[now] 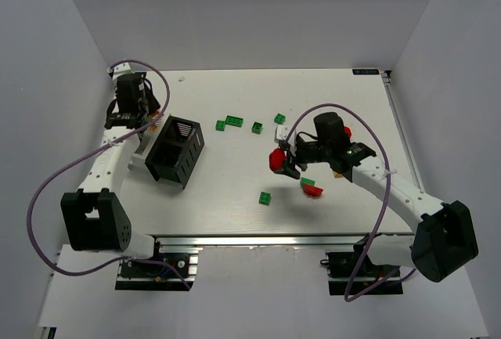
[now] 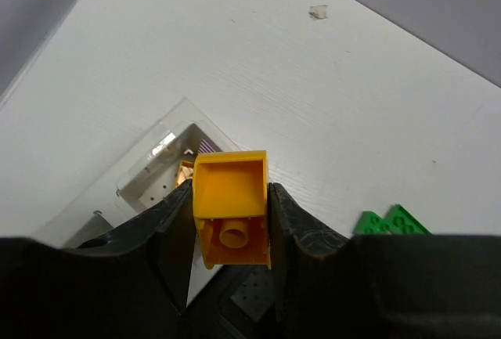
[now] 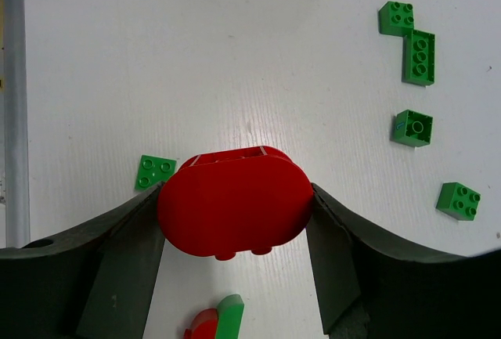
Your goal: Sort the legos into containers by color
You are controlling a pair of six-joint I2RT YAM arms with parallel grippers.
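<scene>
Yellow brick pinched in left gripper — perhaps over bin.

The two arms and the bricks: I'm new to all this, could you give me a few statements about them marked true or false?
1. The left arm's jaws grip a yellow-orange brick. True.
2. The right arm's jaws are empty. False: they are clamped on a rounded red brick.
3. Several green bricks lie loose on the table. True.
4. The black container stands on the right half of the table. False: it stands on the left half.
</scene>
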